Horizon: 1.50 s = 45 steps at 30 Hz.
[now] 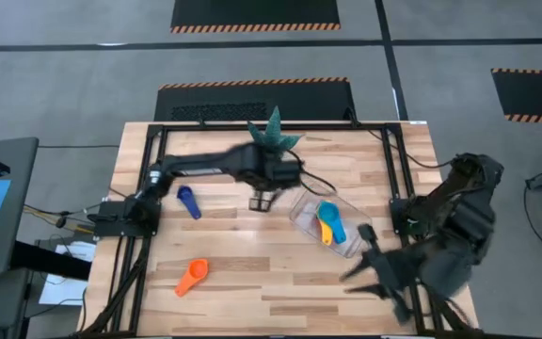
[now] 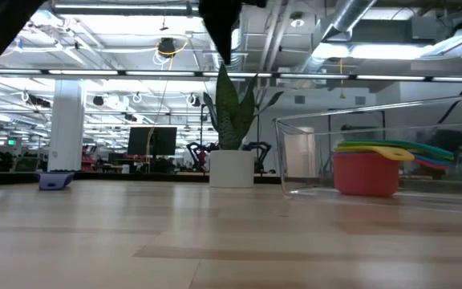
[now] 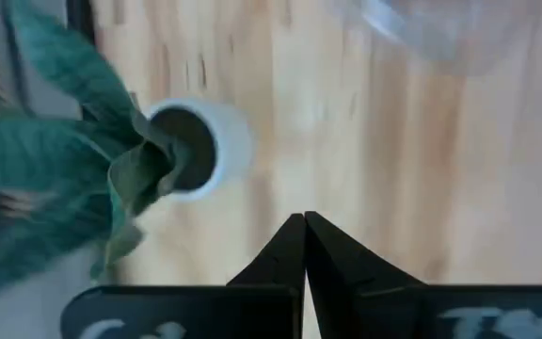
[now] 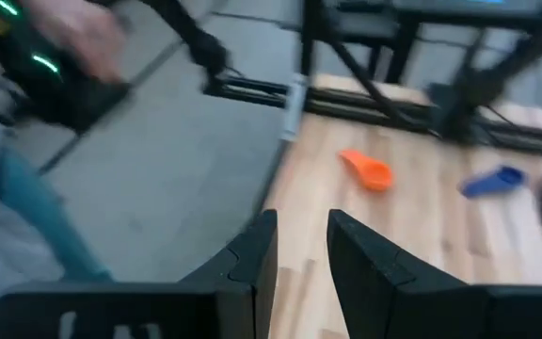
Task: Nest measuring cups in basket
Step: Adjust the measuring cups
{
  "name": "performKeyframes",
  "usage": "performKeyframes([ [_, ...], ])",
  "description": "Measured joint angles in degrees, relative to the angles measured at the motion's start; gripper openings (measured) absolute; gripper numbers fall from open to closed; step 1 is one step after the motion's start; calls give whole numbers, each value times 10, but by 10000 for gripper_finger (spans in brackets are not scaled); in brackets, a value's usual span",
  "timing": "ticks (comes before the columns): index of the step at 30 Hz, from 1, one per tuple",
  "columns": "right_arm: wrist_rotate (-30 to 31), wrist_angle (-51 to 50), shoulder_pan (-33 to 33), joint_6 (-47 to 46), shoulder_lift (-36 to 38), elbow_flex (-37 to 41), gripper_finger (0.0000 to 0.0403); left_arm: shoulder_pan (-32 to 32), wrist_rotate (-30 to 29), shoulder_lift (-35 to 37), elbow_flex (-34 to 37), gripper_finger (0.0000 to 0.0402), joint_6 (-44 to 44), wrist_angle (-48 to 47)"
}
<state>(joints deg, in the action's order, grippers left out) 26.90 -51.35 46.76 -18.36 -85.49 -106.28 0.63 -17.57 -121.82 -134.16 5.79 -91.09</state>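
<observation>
While the left pincer (image 1: 262, 201) hangs closed and empty over the middle of the desk (image 1: 252, 282), just left of the basket (image 1: 301, 215), the right pincer (image 4: 301, 247) is open with nothing in it, off by the desk's right near edge. Inside the clear basket sit stacked cups (image 2: 375, 164) (red at the bottom). An orange cup (image 1: 193, 276) lies near left, a dark blue cup (image 1: 188, 201) farther back, and a plant pot (image 2: 231, 168) stands at the far side.
</observation>
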Motion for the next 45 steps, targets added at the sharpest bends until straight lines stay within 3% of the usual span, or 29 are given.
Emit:
performKeyframes([
  [2,4,-4,-30,-35,-2,12,120,11,44,41,36,0,-82,25],
  [4,2,-9,-69,-79,0,32,120,16,72,86,61,0,-106,28],
  [11,3,-94,-173,-242,0,111,120,16,18,217,187,0,-175,11],
  [18,1,-98,-253,-317,-1,199,104,3,3,324,332,0,-293,17],
  [22,-30,-85,-294,-342,-1,245,75,-10,-39,373,421,0,-366,44],
  [26,-93,-56,-323,-331,-1,287,40,-12,-68,399,502,0,-409,69],
  [30,-117,-11,-337,-324,-1,323,9,-12,-71,404,569,0,-471,112],
  [38,-121,16,-336,-357,-1,368,30,-30,-46,401,655,0,-543,179],
  [45,-120,85,-320,-380,-1,414,6,-51,-43,401,663,0,-569,193],
])
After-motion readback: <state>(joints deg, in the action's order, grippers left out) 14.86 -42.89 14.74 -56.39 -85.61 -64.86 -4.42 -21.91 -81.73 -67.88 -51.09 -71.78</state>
